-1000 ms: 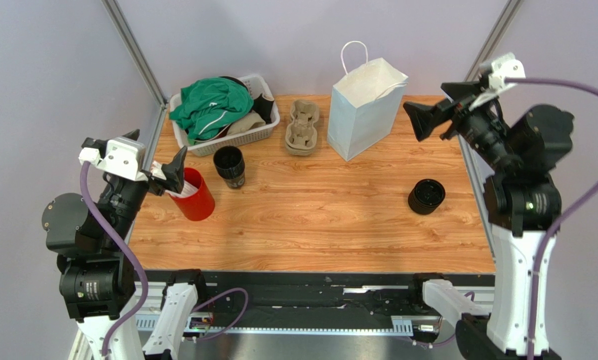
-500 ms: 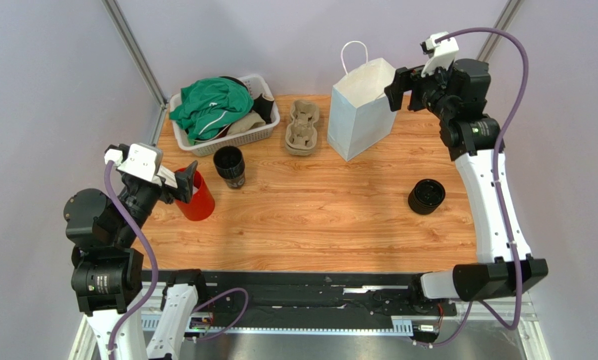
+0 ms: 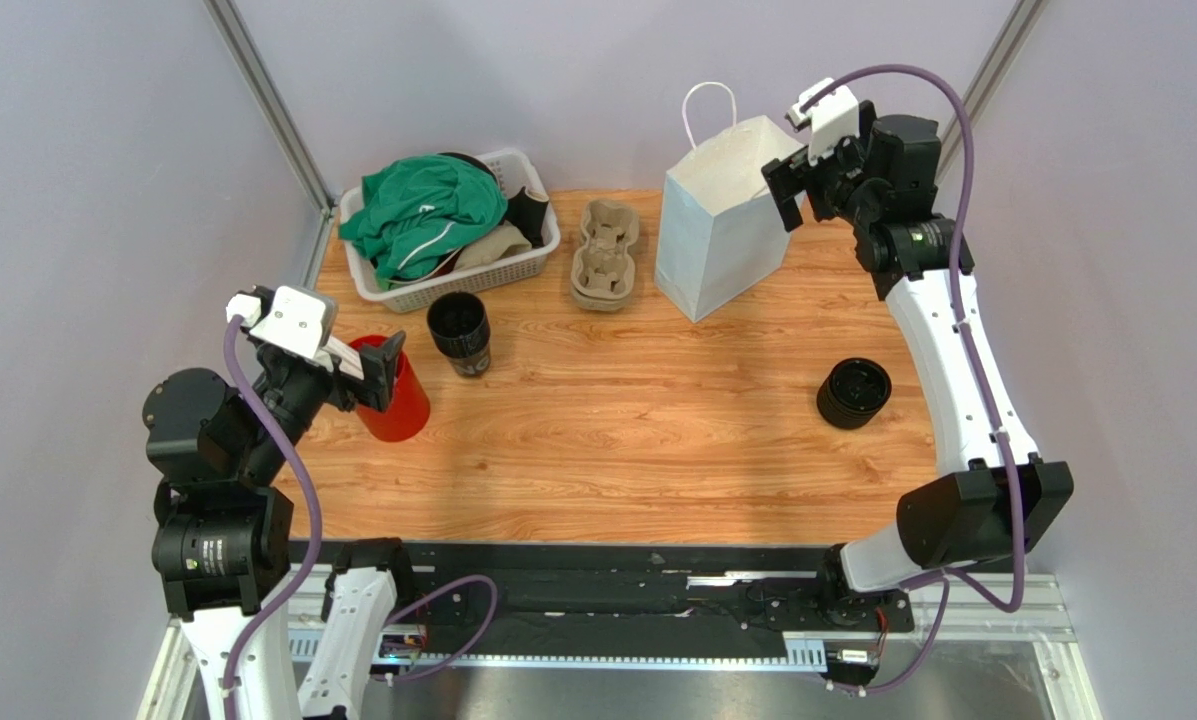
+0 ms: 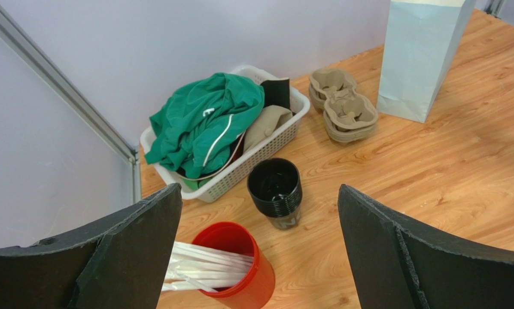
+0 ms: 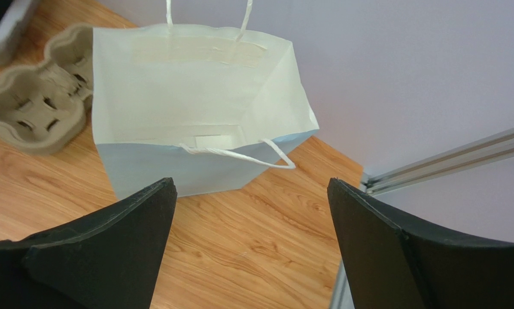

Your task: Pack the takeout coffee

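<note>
The takeout coffee (image 3: 459, 332) is a black paper cup standing upright on the wooden table, just in front of the basket; the left wrist view looks down into its dark open top (image 4: 275, 191). My left gripper (image 3: 383, 371) hangs open above the red cup of white straws (image 3: 394, 402), a little left of the black cup, holding nothing (image 4: 257, 196). My right gripper (image 3: 789, 180) is open and empty over the right rim of the white paper bag (image 3: 724, 225). The right wrist view looks down into that open bag (image 5: 175, 96) past the right gripper (image 5: 251, 187).
A white basket (image 3: 462, 273) with a green garment (image 3: 424, 210) stands at the back left. Brown pulp cup carriers (image 3: 604, 255) lie between the basket and the bag. A short, squat black round piece (image 3: 854, 393) sits at the right. Metal frame posts flank the table.
My right arm has swung left from the table's right edge to above the bag's rim. The left gripper has come down a little over the red cup. Nothing on the table moved.
</note>
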`<state>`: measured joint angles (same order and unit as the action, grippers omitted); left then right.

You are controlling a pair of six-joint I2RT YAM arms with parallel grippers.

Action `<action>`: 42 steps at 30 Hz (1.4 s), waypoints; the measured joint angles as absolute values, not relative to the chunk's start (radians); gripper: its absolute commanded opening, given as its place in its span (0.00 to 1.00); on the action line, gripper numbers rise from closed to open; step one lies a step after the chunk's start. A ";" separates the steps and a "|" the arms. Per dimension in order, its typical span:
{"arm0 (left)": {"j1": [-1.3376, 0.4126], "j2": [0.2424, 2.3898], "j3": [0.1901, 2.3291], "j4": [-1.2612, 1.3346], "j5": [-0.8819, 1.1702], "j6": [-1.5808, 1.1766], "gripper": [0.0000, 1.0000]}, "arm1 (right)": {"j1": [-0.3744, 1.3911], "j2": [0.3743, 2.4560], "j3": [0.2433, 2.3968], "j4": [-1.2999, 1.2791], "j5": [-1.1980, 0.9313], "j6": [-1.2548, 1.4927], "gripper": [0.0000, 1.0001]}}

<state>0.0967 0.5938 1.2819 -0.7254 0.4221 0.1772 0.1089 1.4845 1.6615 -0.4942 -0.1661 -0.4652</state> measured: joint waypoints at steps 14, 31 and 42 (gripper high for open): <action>0.124 0.594 1.254 -0.736 0.487 0.160 0.99 | 0.120 1.551 1.650 -0.438 -0.101 -0.766 0.91; 0.139 0.603 1.237 -0.736 0.518 0.151 0.99 | 0.188 1.582 1.564 -0.308 -0.062 -0.882 0.11; 0.146 0.607 1.236 -0.730 0.527 0.136 0.99 | 0.242 1.374 1.439 -0.358 -0.063 -0.859 0.11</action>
